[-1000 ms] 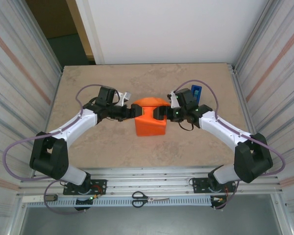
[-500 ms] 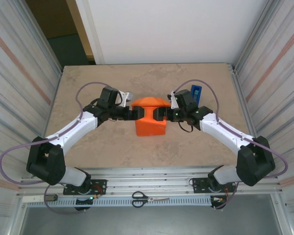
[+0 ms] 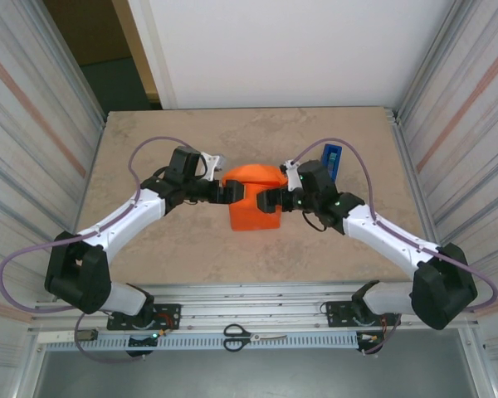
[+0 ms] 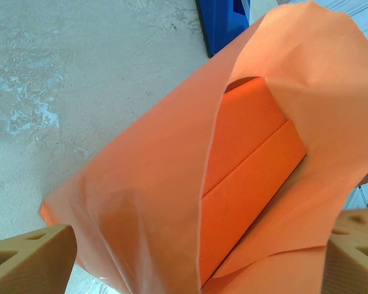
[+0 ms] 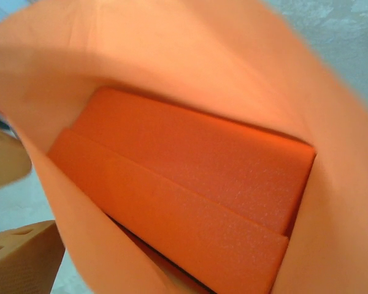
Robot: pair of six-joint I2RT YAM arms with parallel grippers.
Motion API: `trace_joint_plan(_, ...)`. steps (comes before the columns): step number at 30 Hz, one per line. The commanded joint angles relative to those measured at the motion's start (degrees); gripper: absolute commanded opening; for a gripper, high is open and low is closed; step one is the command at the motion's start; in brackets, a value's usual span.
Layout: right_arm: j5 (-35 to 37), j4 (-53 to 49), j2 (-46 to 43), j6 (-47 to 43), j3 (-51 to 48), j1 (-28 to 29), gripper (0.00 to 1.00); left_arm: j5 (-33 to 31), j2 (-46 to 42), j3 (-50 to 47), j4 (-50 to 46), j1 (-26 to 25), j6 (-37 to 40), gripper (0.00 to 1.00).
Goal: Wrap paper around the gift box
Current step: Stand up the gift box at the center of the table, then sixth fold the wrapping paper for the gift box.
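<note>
The orange paper (image 3: 253, 199) lies folded over the gift box as a loose tube at the middle of the table. In the left wrist view the gift box (image 4: 248, 162) shows inside the paper (image 4: 141, 184) through its open end. The right wrist view looks into the other end, with the box (image 5: 190, 190) wrapped round by paper (image 5: 233, 67). My left gripper (image 3: 230, 192) is at the tube's left end, open, with its fingers on either side of the paper (image 4: 193, 257). My right gripper (image 3: 270, 201) is at the right end, open, and one of its fingers (image 5: 21, 257) shows beside the paper.
A blue tape dispenser (image 3: 333, 157) stands just behind the right gripper, and its corner (image 4: 224, 21) shows beyond the paper. Scissors (image 3: 253, 336) lie on the front rail. Ribbed metal walls close in both sides of the table (image 3: 149, 240).
My right gripper has opened wider and moved slightly nearer and to the left against the paper's right end. The left arm has shifted a little and the paper's top fold sits rounder.
</note>
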Motion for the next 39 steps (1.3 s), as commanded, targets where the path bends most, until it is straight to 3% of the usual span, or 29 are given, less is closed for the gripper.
trace_joint_plan(1,4.7,8.6,-3.2,-6.2,-3.0,1.5,0.98,-1.1,-0.7,0.3,1.5,0.1,1.1,0.90)
trace_joint_plan(13,10.1,16.7,-2.1,-13.7,-6.8,3.1,0.99,-1.7,0.5,1.1,1.8,0.1,-0.9,0.84)
trace_joint_plan(23,10.3,16.6,2.2,-10.5,-4.2,2.8,0.69,-1.9,-2.7,-0.8,4.1,0.1,-0.2,0.90)
trace_joint_plan(29,6.7,15.7,2.3,-6.7,-3.3,1.6,0.64,-2.6,-3.9,-2.6,4.1,0.1,1.0,0.93)
trace_joint_plan(32,6.3,14.2,2.1,-6.2,-2.6,1.3,0.56,-3.0,-3.5,-3.0,4.0,-0.1,1.3,0.93)
trace_joint_plan(39,8.3,11.6,3.4,-5.4,-2.5,1.2,0.45,-9.4,-1.8,-1.9,2.2,-3.0,2.7,0.95)
